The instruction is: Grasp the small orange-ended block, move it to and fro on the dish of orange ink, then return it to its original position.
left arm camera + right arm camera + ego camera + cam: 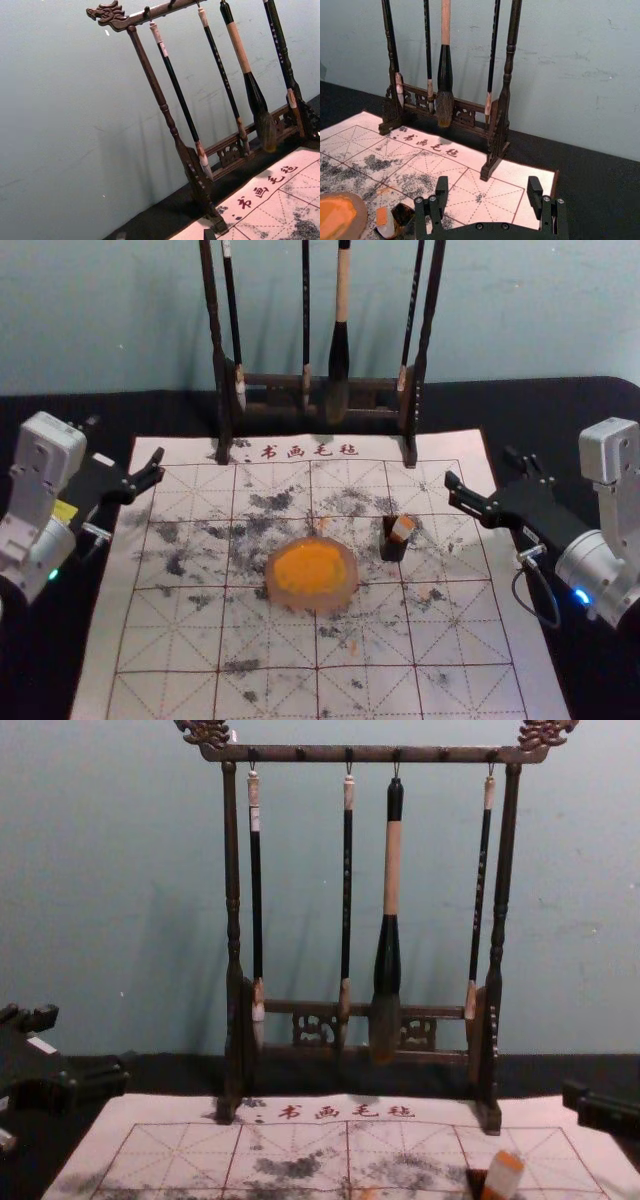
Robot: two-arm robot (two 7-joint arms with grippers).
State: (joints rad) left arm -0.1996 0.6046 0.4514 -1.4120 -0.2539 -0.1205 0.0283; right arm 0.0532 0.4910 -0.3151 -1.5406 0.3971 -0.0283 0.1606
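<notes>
4 brushes hang from a rack; stained mat, perhaps felt.

Ink orange; mat white, red-gridded, black-smudged.

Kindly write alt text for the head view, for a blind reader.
Dish of orange ink on a stained, gridded calligraphy felt, a small orange-ended block to its right; left gripper and right gripper, both open, at either side; brush rack behind.

It's a calligraphy wkspc w/ brush rack, gridded mat.
</notes>
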